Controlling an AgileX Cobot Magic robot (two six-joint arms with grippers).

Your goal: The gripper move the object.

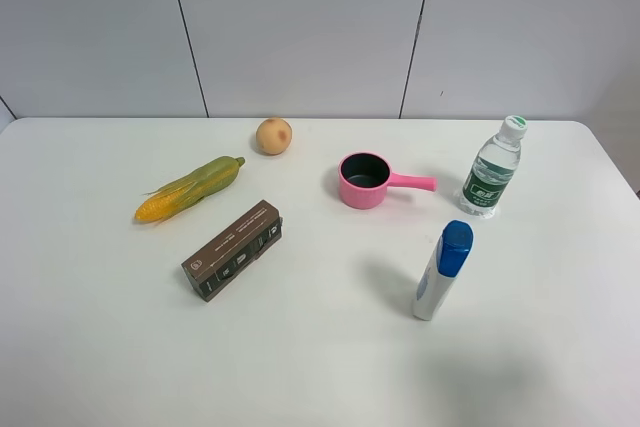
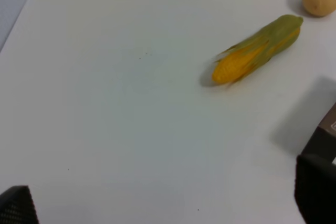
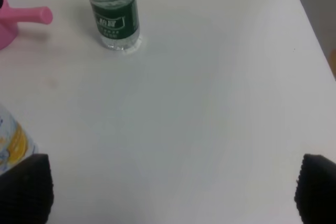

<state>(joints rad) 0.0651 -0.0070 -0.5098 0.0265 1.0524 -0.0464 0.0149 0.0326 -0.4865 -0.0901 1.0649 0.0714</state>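
The water bottle stood upright on the surface beside the pink pan; the right tool hung wide open, empty, apart from it

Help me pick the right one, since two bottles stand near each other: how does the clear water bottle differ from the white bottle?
The clear water bottle is see-through, with a green label and a white cap; the white bottle is opaque with a blue cap. The water bottle stands farther back, beside the pink pot's handle; the white bottle stands nearer the front edge. Both are upright on the table, untouched.
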